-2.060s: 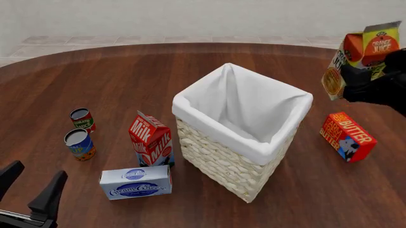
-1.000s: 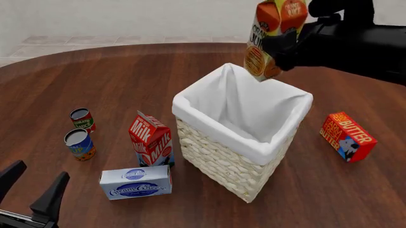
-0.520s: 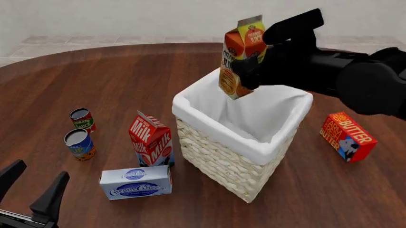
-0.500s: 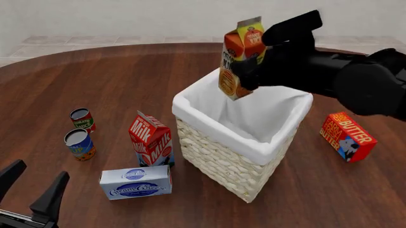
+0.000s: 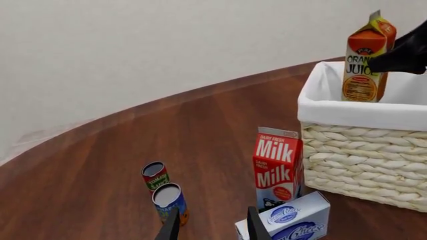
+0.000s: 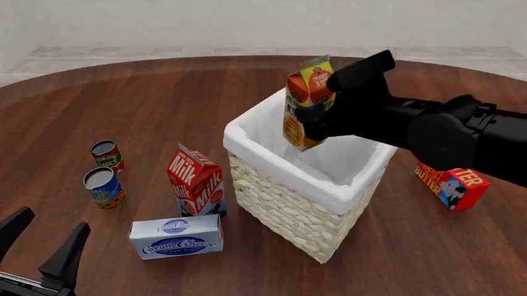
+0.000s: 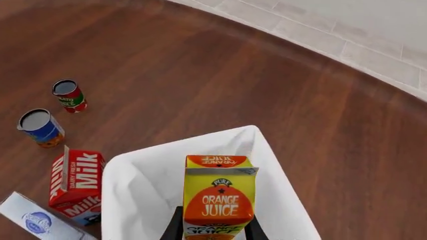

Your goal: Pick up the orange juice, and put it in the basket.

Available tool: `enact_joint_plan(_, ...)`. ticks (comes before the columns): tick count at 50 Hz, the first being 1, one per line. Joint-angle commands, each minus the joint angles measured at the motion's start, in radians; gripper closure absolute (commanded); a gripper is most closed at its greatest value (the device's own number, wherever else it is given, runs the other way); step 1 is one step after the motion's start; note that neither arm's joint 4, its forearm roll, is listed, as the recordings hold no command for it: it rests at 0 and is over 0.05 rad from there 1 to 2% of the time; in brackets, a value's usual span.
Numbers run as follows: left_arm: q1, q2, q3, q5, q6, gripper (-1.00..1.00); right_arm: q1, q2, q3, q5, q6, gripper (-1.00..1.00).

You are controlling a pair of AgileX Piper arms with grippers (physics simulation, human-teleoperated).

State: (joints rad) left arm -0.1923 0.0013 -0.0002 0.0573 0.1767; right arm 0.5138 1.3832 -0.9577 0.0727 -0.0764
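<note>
The right gripper (image 6: 317,120) is clamped on the orange juice (image 6: 305,102), fingers pressed to the carton's sides. The carton is upright, slightly tilted, with its lower part below the rim of the basket (image 6: 272,213), inside the white liner and near the far corner; whether it touches the bottom cannot be told. The left gripper (image 6: 37,246) sits at the near left table edge with fingers spread and nothing between them, well apart from the basket. The Milk carton (image 6: 196,180) stands just beside the basket's left wall.
</note>
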Motion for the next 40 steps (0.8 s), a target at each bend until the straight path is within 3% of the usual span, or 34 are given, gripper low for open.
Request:
enact_joint_plan(1,-0.003,0.000,0.000,-0.001,0.006,-1.00,-0.011,0.017,0.031,-0.042,0.012,1.00)
enact_joint_plan(40,-0.003,0.000,0.000,-0.005,0.004,-1.00,-0.020,0.035,0.127,-0.112,-0.017,1.00)
